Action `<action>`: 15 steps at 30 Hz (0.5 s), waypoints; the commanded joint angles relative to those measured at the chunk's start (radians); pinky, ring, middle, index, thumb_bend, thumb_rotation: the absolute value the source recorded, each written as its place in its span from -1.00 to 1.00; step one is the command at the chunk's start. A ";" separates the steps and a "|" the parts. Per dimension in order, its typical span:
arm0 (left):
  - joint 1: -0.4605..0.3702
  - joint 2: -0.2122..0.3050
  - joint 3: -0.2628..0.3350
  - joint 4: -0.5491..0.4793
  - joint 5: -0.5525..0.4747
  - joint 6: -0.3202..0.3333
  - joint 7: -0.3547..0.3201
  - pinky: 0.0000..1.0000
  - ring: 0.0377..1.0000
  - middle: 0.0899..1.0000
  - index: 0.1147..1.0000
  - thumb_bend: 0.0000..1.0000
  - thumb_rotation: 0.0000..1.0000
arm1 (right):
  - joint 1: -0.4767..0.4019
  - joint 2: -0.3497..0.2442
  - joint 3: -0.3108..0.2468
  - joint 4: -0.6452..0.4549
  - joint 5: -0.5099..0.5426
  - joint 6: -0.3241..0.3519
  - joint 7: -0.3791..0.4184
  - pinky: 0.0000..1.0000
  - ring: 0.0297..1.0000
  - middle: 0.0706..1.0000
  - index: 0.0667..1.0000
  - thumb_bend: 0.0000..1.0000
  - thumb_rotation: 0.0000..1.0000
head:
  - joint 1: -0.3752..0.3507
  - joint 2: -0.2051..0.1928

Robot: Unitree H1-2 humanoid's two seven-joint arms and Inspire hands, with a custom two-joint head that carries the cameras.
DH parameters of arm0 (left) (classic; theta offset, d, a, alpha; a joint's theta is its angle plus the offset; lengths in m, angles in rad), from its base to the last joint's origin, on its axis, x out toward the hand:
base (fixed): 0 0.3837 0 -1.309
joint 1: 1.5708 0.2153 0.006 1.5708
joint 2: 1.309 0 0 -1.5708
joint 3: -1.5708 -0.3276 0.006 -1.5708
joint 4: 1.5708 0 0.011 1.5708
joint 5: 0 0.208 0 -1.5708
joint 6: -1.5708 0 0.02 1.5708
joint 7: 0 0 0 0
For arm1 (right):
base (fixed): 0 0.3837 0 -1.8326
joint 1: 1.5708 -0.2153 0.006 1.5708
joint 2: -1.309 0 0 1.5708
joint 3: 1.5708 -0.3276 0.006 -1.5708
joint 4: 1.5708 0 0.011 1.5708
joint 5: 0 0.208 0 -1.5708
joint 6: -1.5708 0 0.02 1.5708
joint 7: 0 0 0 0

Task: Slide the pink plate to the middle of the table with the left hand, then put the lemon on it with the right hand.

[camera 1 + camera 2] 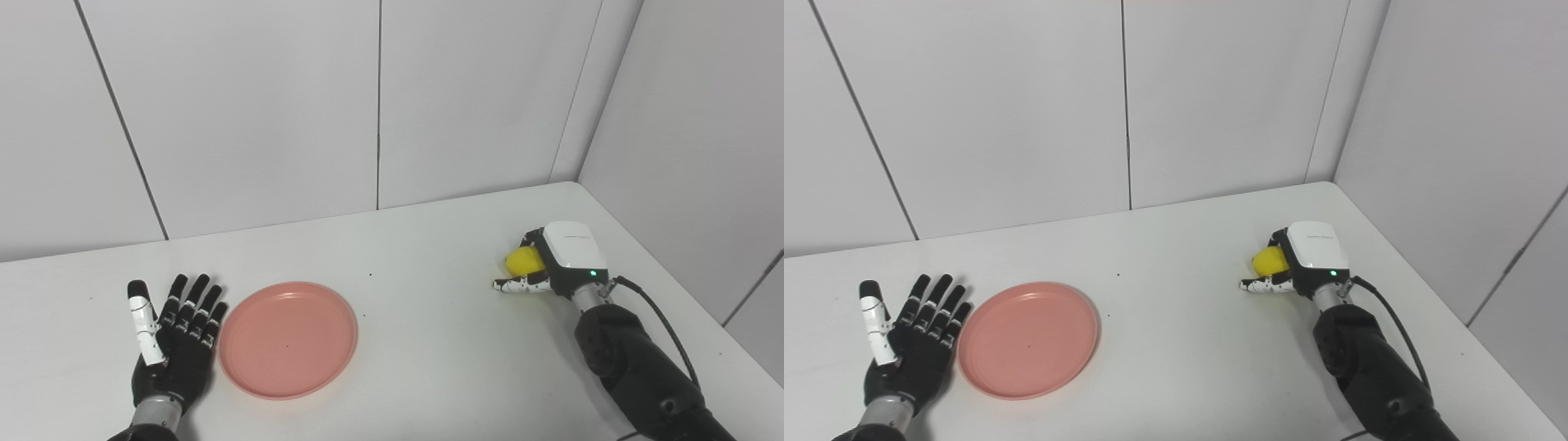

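Lemon pickup looks like the step in hand, judging by where things lie. The round pink plastic plate [288,340] sits flat on the white bench [429,343], left of the bench's middle, with the black-fingered left robot hand [174,334] resting just beside its left rim, palm up, fingers spread and holding nothing. Whether that hand touches the rim cannot be told.

Far to the right, well apart from the plate, the small yellow lemon [524,261] lies on the bench near the back right corner. The right robot hand [554,263], with its white back shell uppermost, is wrapped over the fruit: the lemon peeks out on the hand's left side, the speckled thumb [517,285] reaches along the bench just in front of it, and the other fingers curl round behind. Those fingers appear closed on the lemon, though how firm the hold is stays hidden under the shell.

To do this well, the hold should be snug before any lift, since a round fruit will likely roll out of a loose cage. A straight rise, then a level carry leftward, and a low release over the plate's centre would keep the lemon from rolling off the shallow rim.
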 commanded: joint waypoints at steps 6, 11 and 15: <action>0.034 0.009 0.001 0.038 0.010 0.056 0.024 1.00 0.91 0.89 1.00 0.54 0.67 | 0.004 -0.031 0.027 -0.015 0.001 0.017 0.041 -0.61 -0.55 -0.49 -0.46 0.44 -0.22 | 0.000 0.002; 0.034 0.004 0.003 0.042 0.005 0.057 0.026 1.00 0.90 0.88 1.00 0.54 0.66 | 0.002 -0.046 0.029 -0.086 -0.002 0.009 0.060 -0.52 -0.43 -0.38 -0.23 0.41 -0.19 | 0.010 0.002; 0.037 -0.001 -0.001 0.035 0.008 0.060 0.034 1.00 0.88 0.86 0.99 0.58 0.63 | -0.004 -0.047 0.021 -0.158 -0.009 0.013 0.076 -0.66 -0.61 -0.55 -0.44 0.41 -0.13 | 0.017 0.001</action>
